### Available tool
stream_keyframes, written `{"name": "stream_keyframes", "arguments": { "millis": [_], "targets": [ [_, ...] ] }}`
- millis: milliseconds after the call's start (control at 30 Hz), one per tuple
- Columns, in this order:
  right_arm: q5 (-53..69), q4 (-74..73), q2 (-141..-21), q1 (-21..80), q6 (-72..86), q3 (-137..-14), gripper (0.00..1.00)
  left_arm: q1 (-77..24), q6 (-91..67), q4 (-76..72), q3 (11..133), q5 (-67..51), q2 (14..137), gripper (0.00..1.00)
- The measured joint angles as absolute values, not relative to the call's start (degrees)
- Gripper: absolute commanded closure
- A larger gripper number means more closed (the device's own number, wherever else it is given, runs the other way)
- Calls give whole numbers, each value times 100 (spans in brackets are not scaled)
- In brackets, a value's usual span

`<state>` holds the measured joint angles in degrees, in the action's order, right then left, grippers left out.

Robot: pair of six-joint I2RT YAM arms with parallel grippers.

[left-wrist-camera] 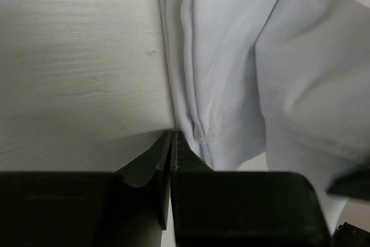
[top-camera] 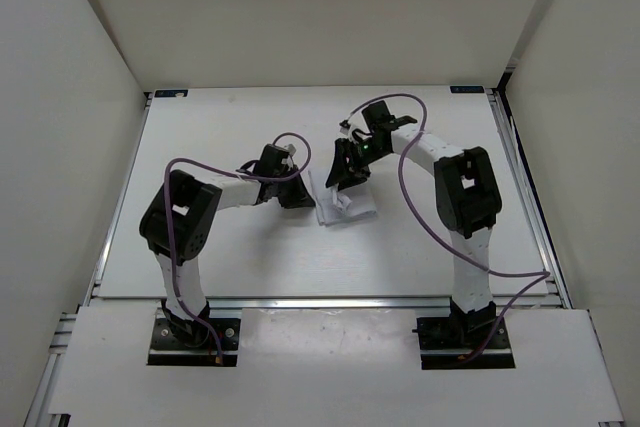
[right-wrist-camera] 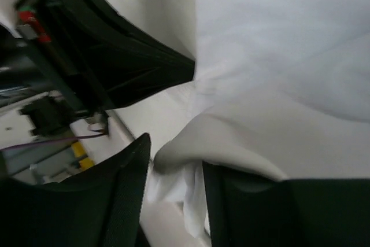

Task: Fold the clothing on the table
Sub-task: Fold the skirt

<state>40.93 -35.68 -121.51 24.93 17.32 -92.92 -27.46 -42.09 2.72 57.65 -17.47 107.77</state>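
Small plain white thin-fabric clothing [top-camera: 348, 209] – looks limp, light, bunches easily, so I'd grab a hem edge. Left gripper [left-wrist-camera: 172, 138] looks clamped on its edge – right gripper [right-wrist-camera: 173, 160] has jaws apart.

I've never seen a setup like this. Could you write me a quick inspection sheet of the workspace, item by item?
Surface: matte white table, faintly streaked up close.
Job's things: the clothing, white, wrinkled, lying mid-table between the arms.
Clutter: nothing seen.
Grippers: left gripper fingers closed at the clothing's edge, apparently pinching it; right gripper fingers apart, a fabric fold between them.
Cables: purple cables loop along both arms.
Surroundings: off-white walls on three sides; aluminium rails at the table edges.
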Motion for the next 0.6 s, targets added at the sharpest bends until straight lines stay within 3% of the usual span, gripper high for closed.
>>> {"name": "stream_keyframes", "arguments": {
  "millis": [67,233,500,567,600],
  "targets": [
    [4482,-3472,-12160,2473,1822,-9292,44,-2724,-4209,268,5754,-1752,10770,86],
    [4965,-3282,-11922,2383,1951,-9290,49,-2659,-4252,250,5706,-1785,10746,86],
    [5242,-3009,-10626,1822,2143,-8903,62,-2598,-4272,248,5684,-1815,10733,87],
    [5205,-2995,-10606,1717,2137,-8903,68,-2596,-4274,246,5675,-1813,10726,86],
    [5111,-3011,-10632,1699,2123,-8903,77,-2596,-4274,244,5673,-1813,10724,86]
  ]
}}
